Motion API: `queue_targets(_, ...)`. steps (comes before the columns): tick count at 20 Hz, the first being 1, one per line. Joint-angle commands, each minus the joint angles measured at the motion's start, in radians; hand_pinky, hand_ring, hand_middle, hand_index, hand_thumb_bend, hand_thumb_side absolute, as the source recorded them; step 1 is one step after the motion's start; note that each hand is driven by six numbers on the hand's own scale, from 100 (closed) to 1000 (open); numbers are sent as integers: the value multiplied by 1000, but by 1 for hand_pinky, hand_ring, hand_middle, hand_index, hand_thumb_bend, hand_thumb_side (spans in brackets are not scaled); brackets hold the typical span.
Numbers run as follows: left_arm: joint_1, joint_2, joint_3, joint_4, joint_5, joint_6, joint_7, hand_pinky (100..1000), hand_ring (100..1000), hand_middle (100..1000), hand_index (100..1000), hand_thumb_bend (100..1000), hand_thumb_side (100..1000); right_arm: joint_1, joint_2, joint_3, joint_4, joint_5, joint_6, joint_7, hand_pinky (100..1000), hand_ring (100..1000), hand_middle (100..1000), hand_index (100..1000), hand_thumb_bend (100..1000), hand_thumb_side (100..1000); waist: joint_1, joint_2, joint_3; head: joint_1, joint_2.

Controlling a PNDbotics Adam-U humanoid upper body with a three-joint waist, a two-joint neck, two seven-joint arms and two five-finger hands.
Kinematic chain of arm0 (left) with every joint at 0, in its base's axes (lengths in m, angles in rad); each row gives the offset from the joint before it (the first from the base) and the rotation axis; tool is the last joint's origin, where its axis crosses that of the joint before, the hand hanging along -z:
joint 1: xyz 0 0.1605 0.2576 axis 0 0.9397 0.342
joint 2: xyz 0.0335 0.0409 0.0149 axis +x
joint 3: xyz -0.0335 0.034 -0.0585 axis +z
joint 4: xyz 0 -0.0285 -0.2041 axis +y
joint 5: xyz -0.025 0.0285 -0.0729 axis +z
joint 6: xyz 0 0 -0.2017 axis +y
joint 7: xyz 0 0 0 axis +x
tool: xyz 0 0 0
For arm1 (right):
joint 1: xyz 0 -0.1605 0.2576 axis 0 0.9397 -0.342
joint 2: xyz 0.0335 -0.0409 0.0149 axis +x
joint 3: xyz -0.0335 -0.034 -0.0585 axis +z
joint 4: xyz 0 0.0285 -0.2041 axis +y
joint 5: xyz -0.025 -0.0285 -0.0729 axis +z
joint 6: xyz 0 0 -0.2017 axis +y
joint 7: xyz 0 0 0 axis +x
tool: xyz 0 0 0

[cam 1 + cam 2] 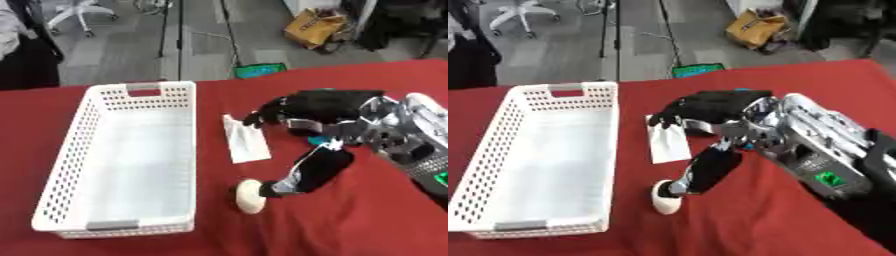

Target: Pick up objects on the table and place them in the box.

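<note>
A white perforated basket (140,150) stands empty on the left of the red table. To its right lies a flat white packet (246,141). Nearer the front sits a small white rounded object (250,196). My right hand (337,112) reaches in from the right and hovers over the table, open. Its fingers (271,112) stretch toward the packet's far end, and the thumb (313,172) points down with its tip right beside the rounded object. The left hand does not show in either view.
Red cloth (350,225) covers the table and is wrinkled around the hand. Beyond the far edge are the office floor, a green item (259,70), a yellow bag (315,27) and a white chair (79,15).
</note>
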Motion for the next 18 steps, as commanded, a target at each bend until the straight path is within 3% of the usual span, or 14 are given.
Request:
queue_targets(1, -7, 7, -2, -20, -2, 2, -2, 638, 668, 675, 718, 100, 903, -4, 0, -19, -12, 6, 14, 7, 763, 900, 860, 985, 603, 578, -1, -15, 2, -2, -8)
queue_targets(18, -7, 0, -2, -20, -1, 4, -5, 639, 668, 675, 717, 100, 901, 35, 43, 9, -12, 40, 33, 77, 757, 887, 864, 985, 621, 513, 7, -11, 12, -10, -13)
